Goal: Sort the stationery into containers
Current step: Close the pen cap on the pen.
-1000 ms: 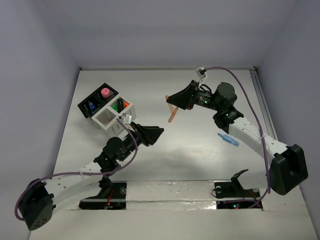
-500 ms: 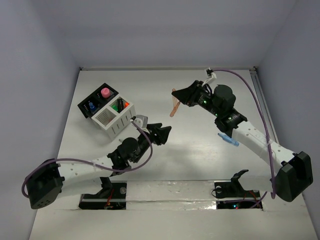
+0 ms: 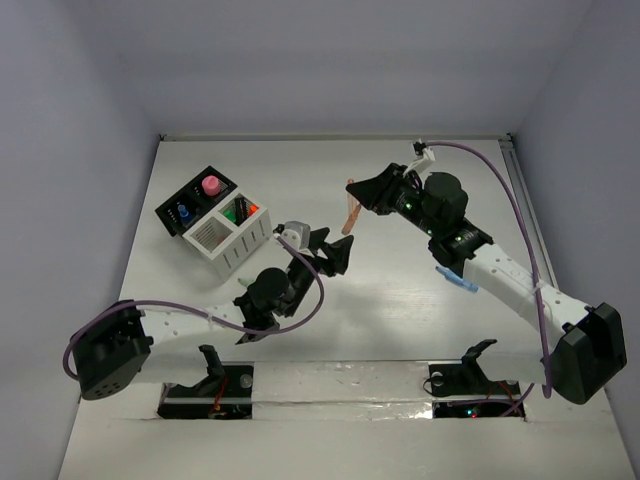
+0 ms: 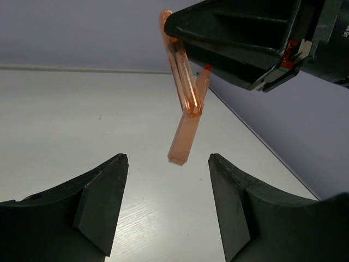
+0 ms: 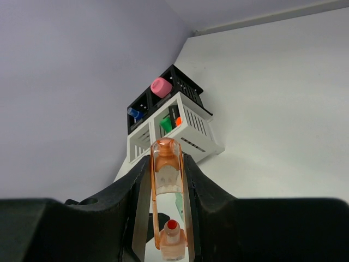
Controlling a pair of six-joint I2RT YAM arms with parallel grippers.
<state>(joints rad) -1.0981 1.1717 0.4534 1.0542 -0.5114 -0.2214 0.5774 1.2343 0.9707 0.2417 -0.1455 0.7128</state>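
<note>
A translucent orange marker (image 3: 346, 214) hangs upright over the middle of the table, with my right gripper (image 3: 353, 190) shut on its capped top end (image 5: 166, 173). My left gripper (image 3: 333, 249) sits just below and left of it, open. In the left wrist view the marker's lower end (image 4: 184, 136) hangs above the gap between the open fingers (image 4: 103, 199), touching neither. The joined containers stand at the far left: a black box (image 3: 192, 205) holding a pink piece (image 3: 211, 185) and a blue one (image 3: 184, 213), and a white slatted box (image 3: 236, 247) holding green and orange pieces (image 3: 241, 210).
A blue pen (image 3: 456, 281) lies on the table under the right forearm. The walls of the enclosure close in on the left, right and back. The arm bases and their cables run along the near edge.
My left arm has reached right and forward, bringing its gripper under the orange marker, and its jaws have spread wider. The right gripper sank slightly with the marker, then held still.
</note>
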